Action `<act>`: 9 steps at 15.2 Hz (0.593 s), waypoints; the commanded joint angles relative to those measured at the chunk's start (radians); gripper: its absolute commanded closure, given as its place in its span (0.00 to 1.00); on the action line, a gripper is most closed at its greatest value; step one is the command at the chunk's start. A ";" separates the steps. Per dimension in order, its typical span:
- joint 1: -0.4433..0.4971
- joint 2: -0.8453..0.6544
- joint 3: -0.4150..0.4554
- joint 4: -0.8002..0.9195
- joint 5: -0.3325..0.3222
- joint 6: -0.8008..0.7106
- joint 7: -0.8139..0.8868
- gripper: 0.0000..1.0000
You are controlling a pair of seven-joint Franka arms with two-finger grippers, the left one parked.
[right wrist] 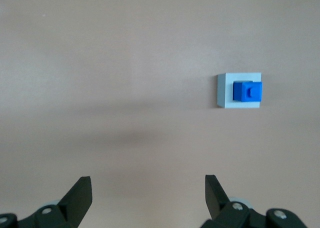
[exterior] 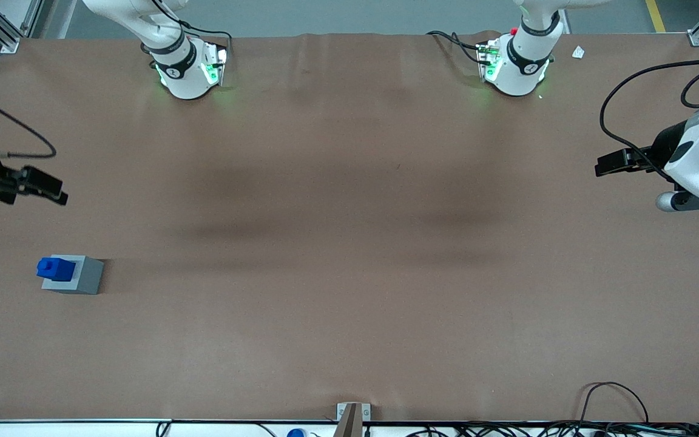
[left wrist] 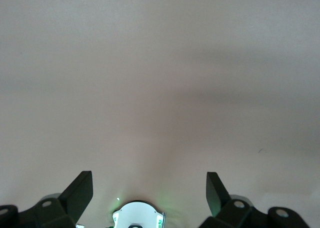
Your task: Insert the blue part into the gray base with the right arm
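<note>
Brown table point(exterior: 349, 243) bears gray base point(exterior: 82, 276) holding blue part point(exterior: 55, 268); gripper point(right wrist: 147, 193) hovers high, fingers apart.

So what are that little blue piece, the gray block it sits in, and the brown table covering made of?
The blue part looks like matte molded plastic: saturated even color, crisp edges. The gray base seems plastic too, with flat dull faces, though painted metal can't be ruled out. The table covering looks like brown paper or thin sheet, given its faint creases. The gripper hangs apart, nearer to the front camera, jaws open.
</note>
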State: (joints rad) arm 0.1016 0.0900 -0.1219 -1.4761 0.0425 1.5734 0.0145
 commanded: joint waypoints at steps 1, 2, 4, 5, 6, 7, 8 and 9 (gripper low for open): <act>0.032 -0.143 -0.004 -0.154 -0.001 0.022 0.010 0.00; 0.036 -0.163 -0.004 -0.167 -0.003 0.020 0.007 0.00; 0.036 -0.184 -0.004 -0.168 -0.006 -0.016 -0.004 0.00; 0.036 -0.185 -0.004 -0.162 -0.009 -0.035 -0.017 0.00; 0.036 -0.188 -0.004 -0.162 -0.012 -0.038 -0.022 0.00; 0.032 -0.188 -0.007 -0.156 -0.012 -0.039 -0.024 0.00; 0.029 -0.187 -0.008 -0.145 -0.012 -0.045 -0.024 0.00; 0.027 -0.187 -0.010 -0.141 -0.012 -0.050 -0.030 0.00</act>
State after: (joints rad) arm 0.1290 -0.0740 -0.1263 -1.6021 0.0385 1.5310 0.0013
